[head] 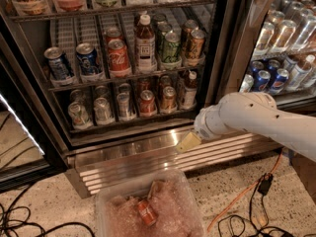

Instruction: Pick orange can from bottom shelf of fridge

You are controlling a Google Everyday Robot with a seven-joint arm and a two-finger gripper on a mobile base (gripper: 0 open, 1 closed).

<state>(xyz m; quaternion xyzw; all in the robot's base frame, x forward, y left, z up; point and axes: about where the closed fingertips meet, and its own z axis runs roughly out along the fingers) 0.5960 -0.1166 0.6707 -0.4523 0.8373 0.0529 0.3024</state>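
Whether the gripper (189, 142) was clenched or released could not be told; it hung before the fridge's (148, 158) ribbed base, below the bottom shelf (123, 125), where the orange can (168, 99) stood front of lane, between a redder can (147, 102) and a brown bottle (189, 89), presumably stocked forward for reach

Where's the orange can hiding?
The orange can stands on the bottom shelf, between a red can and a brown bottle. The gripper hangs lower right, before the steel base.
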